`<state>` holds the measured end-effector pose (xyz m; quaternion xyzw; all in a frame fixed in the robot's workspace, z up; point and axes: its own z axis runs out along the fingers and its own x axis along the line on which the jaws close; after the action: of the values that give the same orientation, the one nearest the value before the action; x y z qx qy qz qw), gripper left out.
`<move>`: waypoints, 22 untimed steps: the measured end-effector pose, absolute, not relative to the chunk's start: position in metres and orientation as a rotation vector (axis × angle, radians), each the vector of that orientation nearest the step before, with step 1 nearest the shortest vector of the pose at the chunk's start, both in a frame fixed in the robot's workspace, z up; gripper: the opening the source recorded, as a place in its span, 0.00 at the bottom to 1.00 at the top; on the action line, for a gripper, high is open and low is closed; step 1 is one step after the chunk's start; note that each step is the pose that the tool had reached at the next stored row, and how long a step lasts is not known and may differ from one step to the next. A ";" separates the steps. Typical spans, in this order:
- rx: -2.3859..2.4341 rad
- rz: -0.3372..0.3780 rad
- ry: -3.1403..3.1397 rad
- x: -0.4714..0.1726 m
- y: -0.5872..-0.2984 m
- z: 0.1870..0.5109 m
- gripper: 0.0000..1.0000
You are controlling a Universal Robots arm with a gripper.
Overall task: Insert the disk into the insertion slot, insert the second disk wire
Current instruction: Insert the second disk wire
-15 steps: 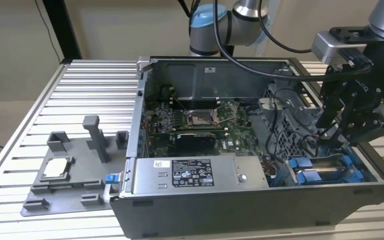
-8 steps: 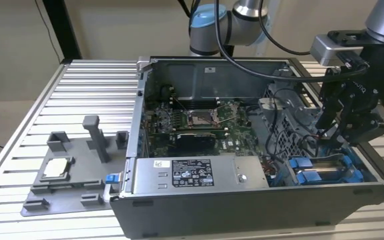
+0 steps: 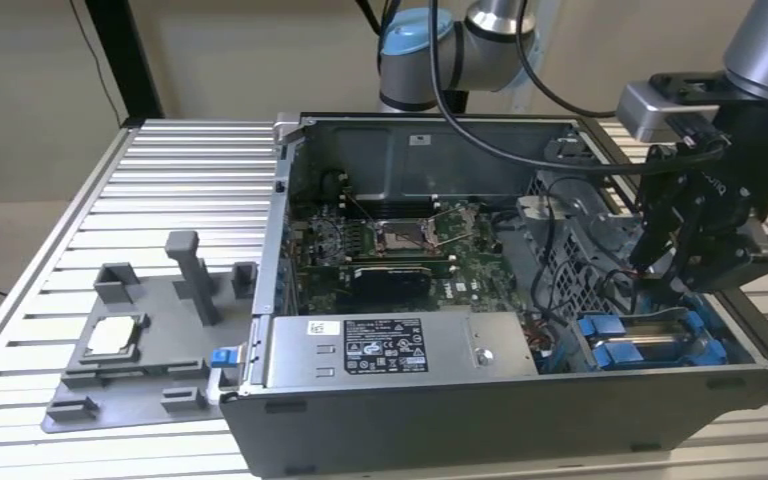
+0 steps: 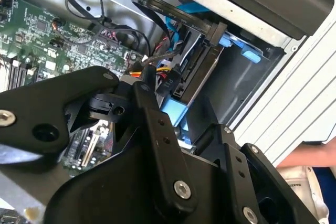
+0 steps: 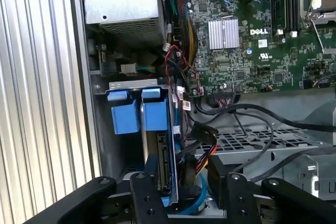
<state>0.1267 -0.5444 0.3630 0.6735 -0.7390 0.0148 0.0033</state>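
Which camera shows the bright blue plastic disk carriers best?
First wrist view: both bright blue plastic disk carriers face it, side by side. Exterior view: seen from above. Second wrist view: blue patches, partly hidden.

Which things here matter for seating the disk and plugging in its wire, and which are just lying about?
For the job:
gripper
disk in its blue carrier
drive cage
red and yellow wires beside the disk

Just lying about:
power supply box
circuit board
grey tray at the exterior view's left
small chip on that tray
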 end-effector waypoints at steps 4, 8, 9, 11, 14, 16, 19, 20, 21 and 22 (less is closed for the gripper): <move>2.112 0.048 -2.318 0.127 -0.544 0.361 1.00; 2.115 0.055 -2.321 0.127 -0.544 0.360 1.00; 2.115 0.055 -2.321 0.127 -0.544 0.360 1.00; 2.115 0.055 -2.321 0.127 -0.544 0.360 1.00; 2.115 0.055 -2.321 0.127 -0.543 0.360 1.00; 2.115 0.055 -2.321 0.127 -0.543 0.360 1.00; 2.116 0.056 -2.322 0.127 -0.542 0.361 1.00; 2.116 0.057 -2.322 0.127 -0.542 0.361 1.00; 2.117 0.058 -2.322 0.127 -0.542 0.361 1.00; 2.118 0.059 -2.322 0.127 -0.541 0.361 1.00</move>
<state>0.1267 -0.5410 0.3612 0.6737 -0.7387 0.0188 -0.0008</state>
